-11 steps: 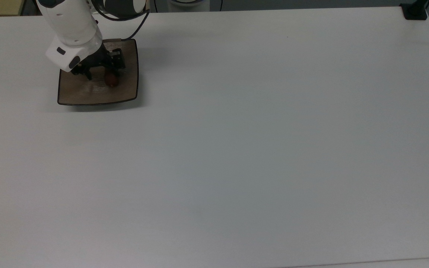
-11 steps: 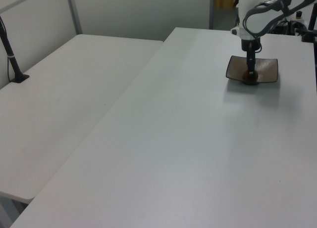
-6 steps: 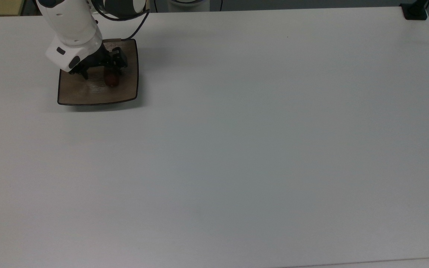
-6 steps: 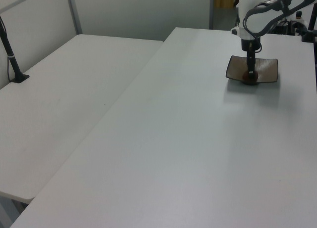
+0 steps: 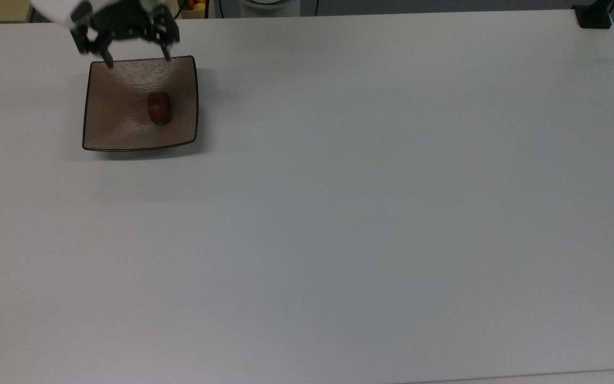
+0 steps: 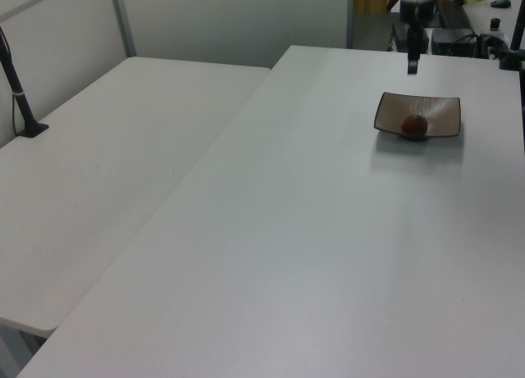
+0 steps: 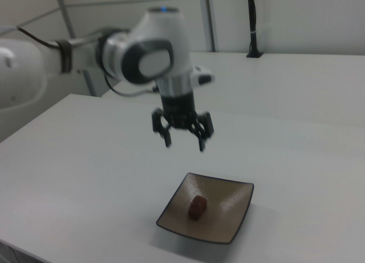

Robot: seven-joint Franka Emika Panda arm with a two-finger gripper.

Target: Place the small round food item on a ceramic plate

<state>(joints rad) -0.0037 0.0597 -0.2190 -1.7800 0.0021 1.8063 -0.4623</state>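
Note:
The small round food item (image 5: 159,108) is a glossy dark red-brown lump lying near the middle of the ceramic plate (image 5: 112,133), a square tan-brown plate with a thin dark rim. In the right view the food item (image 7: 198,206) rests in the plate (image 7: 228,217), and in the left view the food item (image 6: 413,125) sits on the plate (image 6: 439,116). My gripper (image 5: 137,57) hangs open and empty, well above the plate's far edge. The right view shows the gripper (image 7: 184,145) high over the plate, its fingers spread; in the left view the gripper (image 6: 413,65) is raised above the plate.
The plate sits at the top view's upper left of a wide white table (image 5: 339,213). A second white table (image 6: 107,165) adjoins it at the left view's left. A black post mount (image 5: 594,16) stands at the top view's upper right corner.
The gripper has lifted straight up off the plate and away from the food item, which stays lying on the plate. Its fingers now stand wide apart.

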